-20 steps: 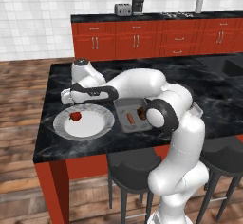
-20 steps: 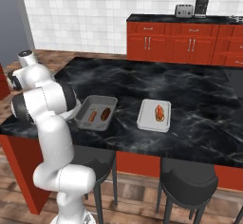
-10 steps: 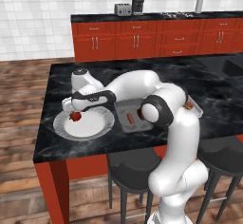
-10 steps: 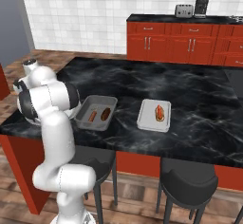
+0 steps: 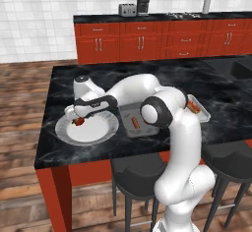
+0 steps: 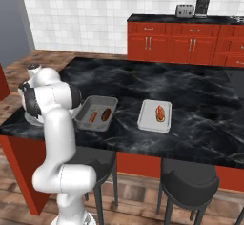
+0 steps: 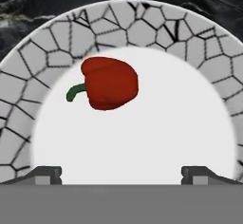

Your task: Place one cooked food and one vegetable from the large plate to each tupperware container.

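Observation:
The large plate (image 5: 101, 131), white with a grey speckled rim (image 7: 142, 26), holds one small bright-red vegetable (image 5: 78, 122) (image 7: 110, 83) with a green stem. My gripper (image 5: 74, 115) (image 7: 122, 174) hangs just over the plate, open and holding nothing, with the red vegetable ahead of the fingertips (image 7: 45, 173) rather than between them. The nearer tupperware container (image 5: 139, 124) (image 6: 97, 106) holds a thin sausage (image 6: 92, 117) and a dark brown lump (image 6: 106, 114). In the other container (image 5: 203, 113) (image 6: 148, 119) lies a hot dog (image 6: 160, 113) in its bun.
Everything sits on a black marble island (image 6: 190, 90) with two dark stools (image 5: 140, 174) under its near edge. My own arm arches over the nearer container. Red cabinets and a counter with a toaster (image 5: 128, 10) run along the back wall.
My hand has come down a little, to just over the plate beside the red vegetable. The jaws have stayed open.

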Available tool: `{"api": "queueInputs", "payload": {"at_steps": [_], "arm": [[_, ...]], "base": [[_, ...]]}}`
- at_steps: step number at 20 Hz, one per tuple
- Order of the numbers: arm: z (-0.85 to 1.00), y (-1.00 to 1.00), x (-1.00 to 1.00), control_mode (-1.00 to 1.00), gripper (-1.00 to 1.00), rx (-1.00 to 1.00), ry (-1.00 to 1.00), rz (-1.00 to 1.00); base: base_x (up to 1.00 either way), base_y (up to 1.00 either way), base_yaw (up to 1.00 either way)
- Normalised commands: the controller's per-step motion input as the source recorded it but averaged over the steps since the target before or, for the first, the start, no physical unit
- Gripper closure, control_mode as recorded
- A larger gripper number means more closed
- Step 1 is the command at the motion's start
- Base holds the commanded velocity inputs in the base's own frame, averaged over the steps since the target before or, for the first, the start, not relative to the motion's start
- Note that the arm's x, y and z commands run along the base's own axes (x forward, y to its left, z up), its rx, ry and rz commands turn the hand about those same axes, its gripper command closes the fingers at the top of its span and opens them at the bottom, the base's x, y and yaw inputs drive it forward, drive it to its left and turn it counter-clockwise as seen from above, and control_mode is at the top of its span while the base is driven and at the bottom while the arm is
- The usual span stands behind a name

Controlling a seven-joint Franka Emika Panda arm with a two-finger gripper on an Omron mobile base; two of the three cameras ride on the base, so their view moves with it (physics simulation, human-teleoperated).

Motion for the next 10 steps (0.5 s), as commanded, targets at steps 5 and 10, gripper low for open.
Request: {"api": "queueInputs", "payload": {"at_steps": [5, 10], "arm": [[-0.19, 0.19, 0.21, -1.0, -1.0, 0.0, -0.01, 0.0], [-0.14, 0.12, 0.26, -1.0, -1.0, 0.0, 0.0, 0.01]], "base": [[0.0, 0.0, 0.0], [0.0, 0.0, 0.0]]}}
